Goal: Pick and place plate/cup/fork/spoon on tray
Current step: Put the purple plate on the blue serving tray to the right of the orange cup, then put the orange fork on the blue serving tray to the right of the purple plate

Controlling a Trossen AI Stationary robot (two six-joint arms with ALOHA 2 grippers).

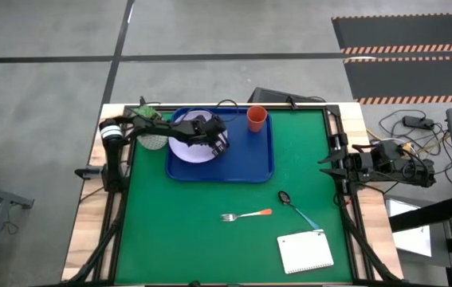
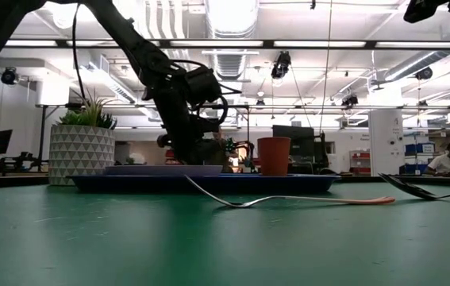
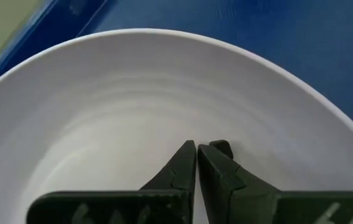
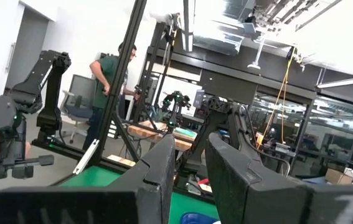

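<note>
Left end effector [image 1: 219, 143] low over the plate [image 1: 184, 150], at its right part. Wrist view: the two dark fingers [image 3: 182, 168] pressed together, nothing between them, tips just above the pale plate [image 3: 101, 106] surface.

Plate lies in the left half of the blue tray [image 1: 257, 163]; the tray sits at the far middle of the green worktop [image 1: 178, 231]. Orange-red cup [image 1: 257, 119] stands upright in the tray's far right corner, apart from the plate.

Fork [image 1: 245, 215], orange handle, lies on the worktop near of the tray, tines pointing left. Spoon [image 1: 296, 209], blue handle, just right of it, not touching. White spiral notepad [image 1: 305, 253] near the spoon's handle end, on the near side.

White patterned plant pot [image 2: 81, 153] stands at the tray's left edge, under the left arm.

Right end effector [image 1: 324, 162] waits at the worktop's right edge, well apart from the tableware; fingers [image 4: 157, 168] slightly parted, empty.

Person in green [image 4: 111, 81] stands in the room beyond.
</note>
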